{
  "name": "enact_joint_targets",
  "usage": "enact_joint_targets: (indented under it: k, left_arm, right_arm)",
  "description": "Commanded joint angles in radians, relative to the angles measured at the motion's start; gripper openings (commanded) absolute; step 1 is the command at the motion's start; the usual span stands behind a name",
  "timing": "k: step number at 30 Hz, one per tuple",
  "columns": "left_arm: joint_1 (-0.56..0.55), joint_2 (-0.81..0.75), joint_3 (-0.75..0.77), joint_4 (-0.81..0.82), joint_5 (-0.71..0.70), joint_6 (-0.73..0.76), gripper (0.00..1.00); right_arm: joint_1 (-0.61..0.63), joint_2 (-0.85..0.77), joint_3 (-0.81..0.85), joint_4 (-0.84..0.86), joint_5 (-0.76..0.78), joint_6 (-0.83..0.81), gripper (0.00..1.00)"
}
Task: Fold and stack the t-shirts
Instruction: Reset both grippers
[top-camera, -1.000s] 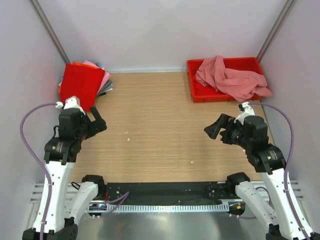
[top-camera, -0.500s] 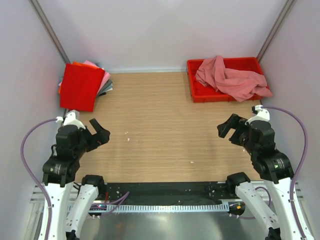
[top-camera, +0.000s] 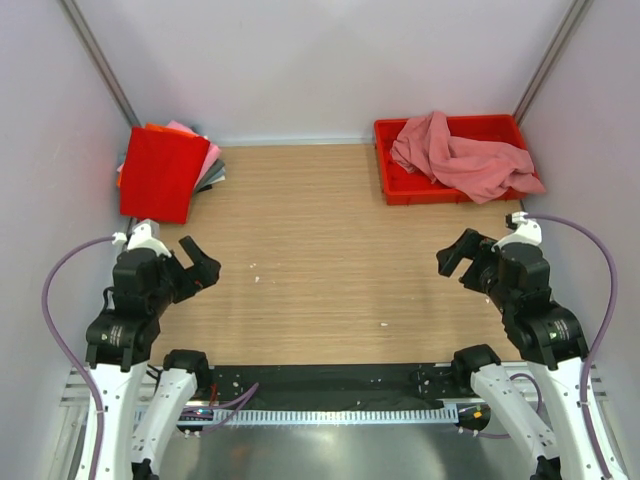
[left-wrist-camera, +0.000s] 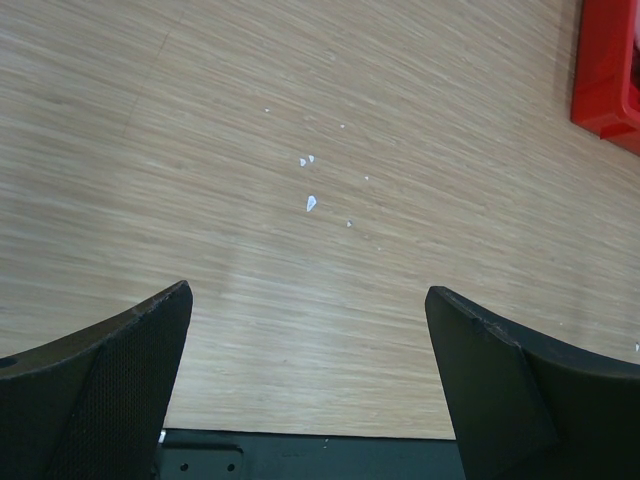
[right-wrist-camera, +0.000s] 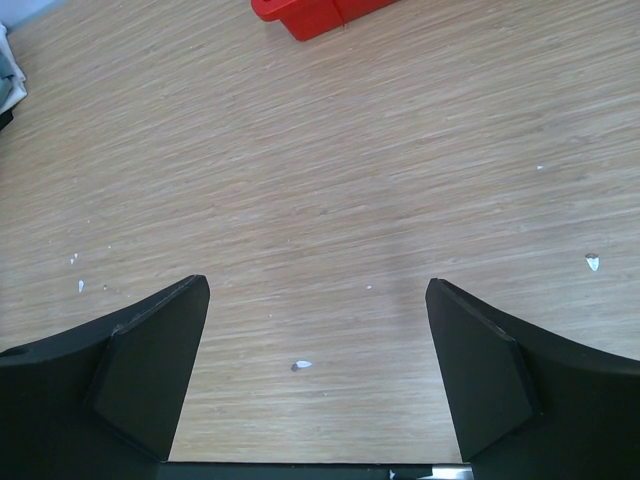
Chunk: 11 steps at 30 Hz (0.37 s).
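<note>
Left jaws spread wide and empty over the counter (top-camera: 320, 270) at 8 o'clock, right jaws equally wide at 4. Folded red shirt (top-camera: 158, 172) tops the stack (top-camera: 213, 166) at 10, pink shirt (top-camera: 465, 160) crumpled in the tray (top-camera: 392, 188) at 2, both well apart from the jaws

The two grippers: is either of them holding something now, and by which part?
Nothing is held. The left gripper and the right gripper both stand open above the wooden table.

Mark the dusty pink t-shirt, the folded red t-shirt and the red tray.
dusty pink t-shirt (top-camera: 465, 158), top external view, middle of the crumpled cloth.
folded red t-shirt (top-camera: 158, 172), top external view, centre of its top face.
red tray (top-camera: 384, 160), top external view, left wall.
</note>
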Motion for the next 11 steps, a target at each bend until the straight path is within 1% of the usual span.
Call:
enact_joint_targets:
  k: [1,11]
  left_arm:
    - [0.0,-0.002,0.003,0.035,0.001,-0.001,1.0]
    - [0.0,0.038,0.007,0.023,-0.02,-0.01,1.0]
  right_arm:
    - [0.0,-0.016,0.001,0.023,0.027,-0.014,0.96]
    - [0.0,-0.061,-0.002,0.038,0.016,-0.02,0.96]
